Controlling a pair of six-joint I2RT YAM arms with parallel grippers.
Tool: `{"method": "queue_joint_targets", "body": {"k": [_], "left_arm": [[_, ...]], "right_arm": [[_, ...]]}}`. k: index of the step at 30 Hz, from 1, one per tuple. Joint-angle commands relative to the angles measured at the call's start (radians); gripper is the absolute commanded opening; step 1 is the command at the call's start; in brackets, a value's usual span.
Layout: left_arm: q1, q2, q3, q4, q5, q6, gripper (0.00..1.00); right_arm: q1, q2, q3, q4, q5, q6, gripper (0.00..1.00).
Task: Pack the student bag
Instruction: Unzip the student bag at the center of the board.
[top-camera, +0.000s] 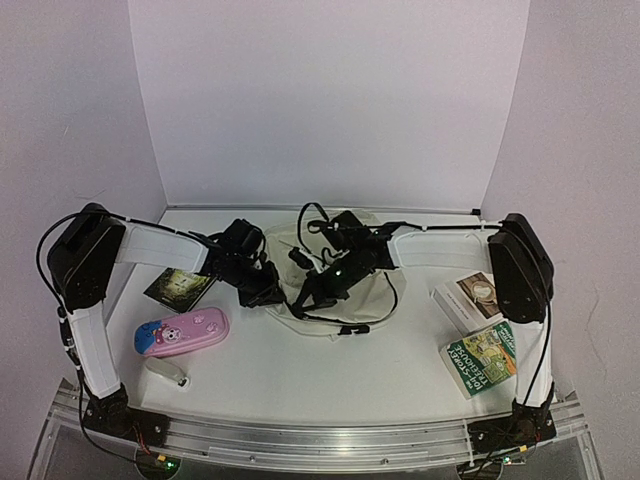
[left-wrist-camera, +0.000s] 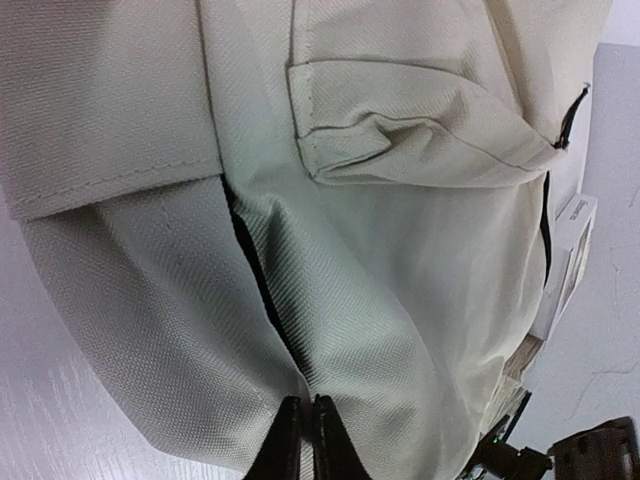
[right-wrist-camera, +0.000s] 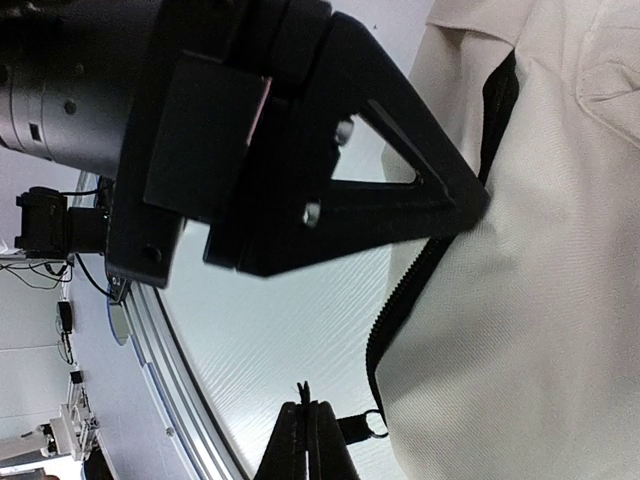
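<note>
The student bag (top-camera: 283, 243), cream fabric with black straps, lies at the table's middle back. My left gripper (top-camera: 268, 293) is at its left side; in the left wrist view the fingers (left-wrist-camera: 305, 415) are shut on a fold of bag (left-wrist-camera: 400, 260) fabric beside the black zipper line (left-wrist-camera: 255, 270). From the right, my right gripper (top-camera: 312, 298) reaches the bag's front. In the right wrist view it (right-wrist-camera: 308, 405) is shut on the black zipper pull (right-wrist-camera: 352, 428), whose ring (right-wrist-camera: 375, 425) joins the zipper (right-wrist-camera: 400, 300) on the bag (right-wrist-camera: 540, 280).
A pink pencil case (top-camera: 182, 332) and a small white object (top-camera: 165, 372) lie front left, a dark booklet (top-camera: 180, 288) behind them. A white box (top-camera: 468, 298) and a green book (top-camera: 480, 358) lie at the right. The left gripper's black body (right-wrist-camera: 300, 150) fills the right wrist view's top.
</note>
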Motion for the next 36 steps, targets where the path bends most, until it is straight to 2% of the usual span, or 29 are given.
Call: {"method": "queue_joint_targets", "body": {"k": [1,8,14,22,24,25,27,29,33,36], "left_arm": [[0.005,-0.03,0.054,-0.054,-0.069,0.036,0.01],[0.061,-0.057,0.048,-0.106,-0.076,0.07,0.0],[0.114,-0.071,0.046,-0.132,-0.078,0.104,0.0],[0.162,-0.079,0.07,-0.197,-0.119,0.225,0.0],[0.139,-0.106,0.077,-0.197,-0.121,0.282,0.06],[0.121,-0.128,0.081,-0.199,-0.13,0.322,0.15],[0.073,-0.172,0.083,-0.202,-0.155,0.404,0.43],[0.036,-0.226,0.066,-0.183,-0.157,0.49,0.56],[-0.015,-0.348,-0.031,-0.07,-0.136,0.631,0.65],[-0.071,-0.39,-0.062,-0.014,-0.137,0.755,0.68]], "right_arm": [[0.008,-0.105,-0.091,-0.008,0.016,-0.071,0.0],[-0.006,-0.23,-0.249,-0.042,0.098,-0.163,0.0],[-0.057,-0.311,-0.347,-0.067,0.099,-0.185,0.0],[-0.108,-0.347,-0.38,-0.082,0.082,-0.197,0.0],[-0.108,-0.327,-0.363,-0.082,0.058,-0.182,0.0],[-0.108,-0.316,-0.353,-0.082,0.043,-0.173,0.0],[-0.108,-0.293,-0.331,-0.081,0.014,-0.157,0.0],[-0.108,-0.273,-0.31,-0.081,-0.009,-0.141,0.0],[-0.108,-0.255,-0.286,-0.081,-0.035,-0.125,0.0],[-0.108,-0.253,-0.281,-0.08,-0.03,-0.124,0.0]]}}
